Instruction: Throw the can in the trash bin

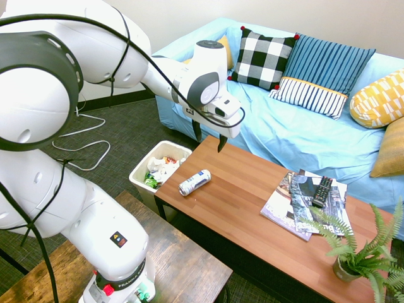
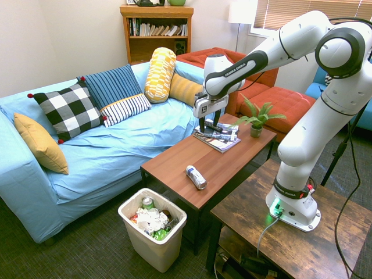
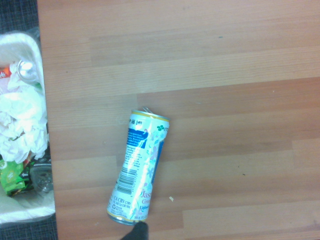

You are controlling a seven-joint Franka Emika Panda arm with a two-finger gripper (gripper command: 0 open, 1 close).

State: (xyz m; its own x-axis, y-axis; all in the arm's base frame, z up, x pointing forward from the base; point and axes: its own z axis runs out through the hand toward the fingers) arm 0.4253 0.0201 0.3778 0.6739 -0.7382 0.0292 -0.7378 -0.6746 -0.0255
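The can (image 1: 194,182) lies on its side near the end of the wooden coffee table (image 1: 252,208), white with blue label marks. It also shows in the second exterior view as the can (image 2: 196,176) and in the wrist view as the can (image 3: 139,170). My gripper (image 1: 209,140) hangs open well above the table, over its end near the can, with nothing between the fingers. The trash bin (image 1: 165,146) stands on the floor just off the table's end, holding white, green and red litter. In the second exterior view the trash bin (image 2: 157,250) is in front of the table.
Magazines (image 1: 297,202) with a black remote (image 1: 322,190) lie mid-table, and a potted fern (image 1: 360,252) stands at the far end. A blue sofa (image 1: 303,132) with cushions runs along the table. A darker wooden table (image 1: 183,265) bears the arm.
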